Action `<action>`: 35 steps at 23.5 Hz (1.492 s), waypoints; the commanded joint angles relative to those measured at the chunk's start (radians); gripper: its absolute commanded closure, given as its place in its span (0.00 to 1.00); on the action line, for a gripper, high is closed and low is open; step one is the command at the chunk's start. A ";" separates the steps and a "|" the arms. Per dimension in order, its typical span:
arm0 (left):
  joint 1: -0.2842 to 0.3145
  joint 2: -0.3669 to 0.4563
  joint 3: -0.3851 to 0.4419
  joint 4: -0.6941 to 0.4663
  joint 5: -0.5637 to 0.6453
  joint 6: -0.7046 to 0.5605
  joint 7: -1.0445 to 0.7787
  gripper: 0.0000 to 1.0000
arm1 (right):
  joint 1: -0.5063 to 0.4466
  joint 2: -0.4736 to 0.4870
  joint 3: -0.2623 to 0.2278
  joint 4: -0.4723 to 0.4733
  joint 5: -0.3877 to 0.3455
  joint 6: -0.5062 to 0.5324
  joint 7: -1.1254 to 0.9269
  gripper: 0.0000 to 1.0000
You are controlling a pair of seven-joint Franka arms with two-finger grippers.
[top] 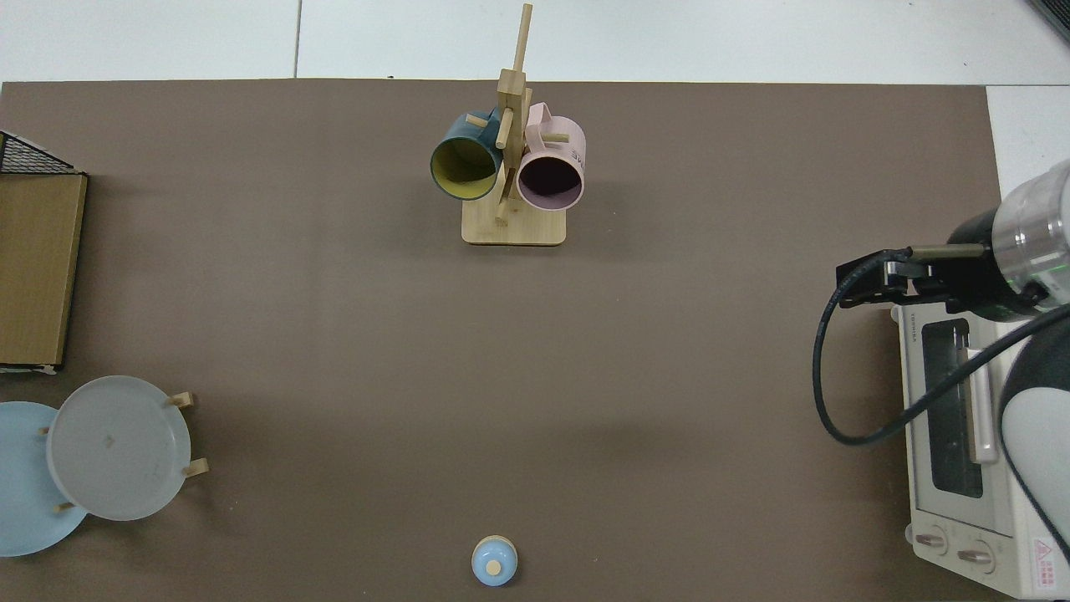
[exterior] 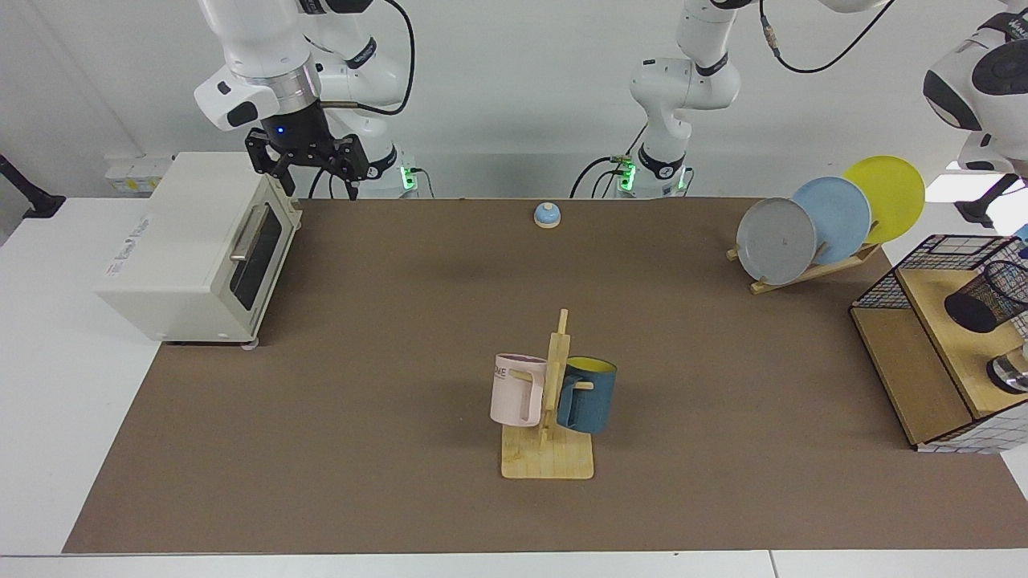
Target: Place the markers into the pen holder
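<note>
The pen holder, a black wire-mesh cup, stands on a wooden shelf at the far right of the facing view; the top view does not reach it. No markers show in either view. My right gripper hangs open and empty above the back corner of the toaster oven, far from the pen holder, and appears as a black hand at the right of the top view. My left arm rises from its base and arches over to the upper right edge; its gripper lies outside both views.
A mug rack with a pink mug and a blue mug stands mid-table. A bell sits at the back. Three plates lean in a rack. A wire basket and a shiny metal cylinder flank the pen holder.
</note>
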 commanded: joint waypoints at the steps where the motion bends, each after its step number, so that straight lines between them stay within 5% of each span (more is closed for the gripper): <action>1: -0.008 -0.009 0.006 -0.051 0.027 0.040 -0.061 1.00 | -0.021 -0.020 0.012 -0.023 0.000 0.002 -0.023 0.00; 14: 0.002 0.090 0.009 -0.080 0.027 0.128 -0.127 1.00 | -0.021 -0.020 0.012 -0.023 0.000 0.002 -0.023 0.00; 35: 0.004 0.119 0.007 -0.088 0.056 0.126 -0.124 1.00 | -0.021 -0.020 0.012 -0.023 0.000 0.002 -0.023 0.00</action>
